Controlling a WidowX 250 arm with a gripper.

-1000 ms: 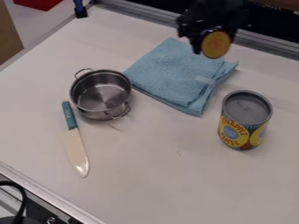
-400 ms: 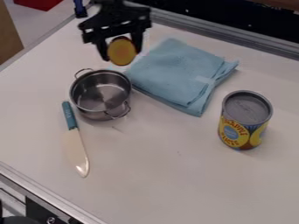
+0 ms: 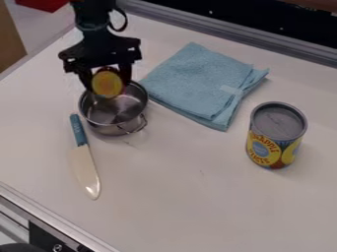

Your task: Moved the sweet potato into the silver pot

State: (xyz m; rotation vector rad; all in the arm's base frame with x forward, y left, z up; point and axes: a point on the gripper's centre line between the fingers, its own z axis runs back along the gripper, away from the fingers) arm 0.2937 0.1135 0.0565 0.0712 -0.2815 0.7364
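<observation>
Hanging end-on, the sweet potato (image 3: 107, 83) shows its round face.

Pale floor (image 3: 38, 24); brown panel (image 3: 8, 42) far left

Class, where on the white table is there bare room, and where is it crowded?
The widest bare patch of the table lies between the knife and tin can, below the blue towel. Another lies left of the knife in view. It is crowded at the silver pot, with gripper and sweet potato over it, towel and knife close by.
</observation>
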